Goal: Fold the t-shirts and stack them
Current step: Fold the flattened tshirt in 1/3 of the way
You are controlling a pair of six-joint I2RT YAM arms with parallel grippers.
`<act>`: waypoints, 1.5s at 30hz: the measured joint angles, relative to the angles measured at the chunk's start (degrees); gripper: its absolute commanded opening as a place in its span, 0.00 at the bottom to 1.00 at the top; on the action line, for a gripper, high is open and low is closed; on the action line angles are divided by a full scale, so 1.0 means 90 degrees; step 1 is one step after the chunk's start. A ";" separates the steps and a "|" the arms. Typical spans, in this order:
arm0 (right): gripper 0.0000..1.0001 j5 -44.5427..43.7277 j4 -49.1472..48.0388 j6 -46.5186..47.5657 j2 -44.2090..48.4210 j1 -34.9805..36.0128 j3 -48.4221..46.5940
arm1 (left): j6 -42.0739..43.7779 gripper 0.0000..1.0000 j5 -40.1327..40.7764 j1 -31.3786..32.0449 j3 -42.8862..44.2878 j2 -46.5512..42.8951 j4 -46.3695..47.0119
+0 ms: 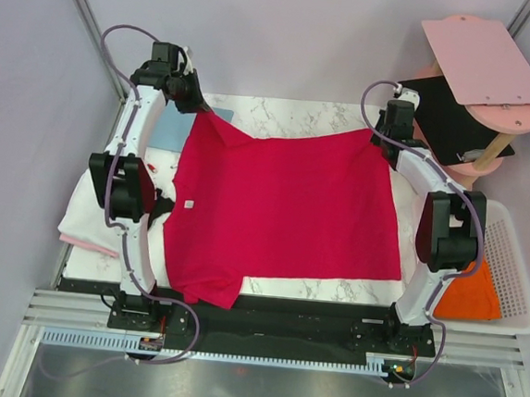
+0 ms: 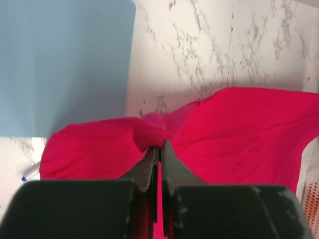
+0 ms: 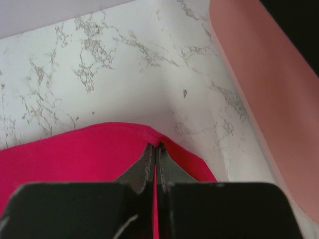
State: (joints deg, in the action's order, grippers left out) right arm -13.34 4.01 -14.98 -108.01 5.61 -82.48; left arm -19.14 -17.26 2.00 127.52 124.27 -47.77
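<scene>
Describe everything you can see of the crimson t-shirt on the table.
The crimson t-shirt is soft, plain cloth with a small white tag near its left edge. It lies spread, mostly flat, over the marble table, with one sleeve drooping past the near edge at lower left. Its two far corners are pinched. The left gripper is shut on the far-left corner, bunching the cloth beside the light-blue board. The right gripper is shut on the far-right hemmed corner.

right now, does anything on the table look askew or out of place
Only the crimson t-shirt: it lies skewed, its near-left sleeve drooping past the near edge of the table, and the cloth bunches where the left gripper pinches its far corner. The right gripper holds its corner flatter.
</scene>
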 measured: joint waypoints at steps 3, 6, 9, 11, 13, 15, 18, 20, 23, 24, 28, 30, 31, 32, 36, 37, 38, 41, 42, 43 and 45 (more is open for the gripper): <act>0.00 0.0085 0.0155 -0.0022 0.0216 -0.0002 0.0219 | -0.0034 0.02 -0.0051 0.0002 -0.0823 -0.0481 -0.0015; 0.00 0.0117 0.0359 -0.0056 0.0498 -0.0002 0.0471 | -0.0063 0.02 -0.0119 0.0002 -0.1525 -0.1015 -0.0027; 0.00 0.0112 0.0517 -0.0100 0.0801 -0.0005 0.0797 | -0.0097 0.02 -0.0126 0.0002 -0.2074 -0.1566 -0.0029; 0.00 0.0085 0.0622 -0.0107 0.0935 -0.0005 0.0962 | -0.0109 0.02 -0.0134 0.0002 -0.2334 -0.1904 -0.0041; 0.00 0.0046 0.0748 -0.0107 0.1008 -0.0005 0.1064 | -0.0114 0.02 -0.0153 0.0000 -0.2497 -0.2144 -0.0012; 0.00 -0.0029 0.0886 -0.0112 0.1061 -0.0007 0.1161 | -0.0126 0.02 -0.0209 0.0002 -0.2735 -0.2387 0.0010; 0.00 -0.0117 0.1098 -0.0136 0.1103 -0.0015 0.1285 | -0.0141 0.02 -0.0265 0.0002 -0.3186 -0.2696 0.0017; 0.00 -0.0165 0.1207 -0.0151 0.1112 -0.0017 0.1367 | -0.0148 0.02 -0.0262 0.0000 -0.3538 -0.2866 0.0019; 0.00 -0.0226 0.1377 -0.0197 0.1115 -0.0017 0.1489 | -0.0151 0.02 -0.0265 0.0000 -0.4014 -0.3028 0.0015; 0.00 -0.0243 0.1428 -0.0202 0.1115 -0.0017 0.1525 | -0.0153 0.02 -0.0262 0.0000 -0.4165 -0.3077 0.0017; 0.00 -0.0340 0.1583 -0.0255 0.1112 -0.0017 0.1673 | -0.0153 0.02 -0.0257 0.0000 -0.4656 -0.3300 -0.0027; 0.00 -0.0381 0.1659 -0.0274 0.1112 -0.0017 0.1729 | -0.0151 0.02 -0.0260 0.0000 -0.4806 -0.3393 -0.0029; 0.00 -0.0396 0.1690 -0.0287 0.1112 -0.0017 0.1744 | -0.0151 0.02 -0.0260 0.0000 -0.4889 -0.3451 -0.0029; 0.00 -0.0408 0.1712 -0.0299 0.1112 -0.0017 0.1751 | -0.0151 0.02 -0.0262 0.0000 -0.4974 -0.3517 -0.0027; 0.00 -0.0413 0.1729 -0.0325 0.1112 -0.0017 0.1783 | -0.0153 0.02 -0.0267 0.0000 -0.5321 -0.3847 -0.0032; 0.00 -0.0415 0.1736 -0.0338 0.1112 -0.0015 0.1797 | -0.0153 0.02 -0.0267 0.0000 -0.5408 -0.3942 -0.0032; 0.00 -0.0415 0.1746 -0.0340 0.1112 -0.0017 0.1817 | -0.0153 0.02 -0.0267 0.0000 -0.5523 -0.4061 -0.0027; 0.00 -0.0442 0.1783 -0.0372 0.1110 -0.0015 0.1897 | -0.0155 0.02 -0.0262 0.0000 -0.5894 -0.4483 -0.0027; 0.03 -0.0464 0.1797 -0.0386 0.1105 -0.0015 0.1923 | -0.0165 0.02 -0.0262 0.0002 -0.6086 -0.4690 -0.0024; 0.04 -0.0483 0.1802 -0.0393 0.1100 -0.0015 0.1940 | -0.0175 0.02 -0.0265 0.0000 -0.6205 -0.4835 -0.0056; 0.26 -0.0500 0.1814 -0.0435 0.1083 -0.0017 0.1984 | -0.0187 0.28 -0.0265 0.0002 -0.6545 -0.5178 -0.0046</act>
State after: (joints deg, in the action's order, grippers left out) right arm -17.85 20.34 -18.90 -98.26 5.45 -64.62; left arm -20.82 -19.64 2.02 68.62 77.67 -48.18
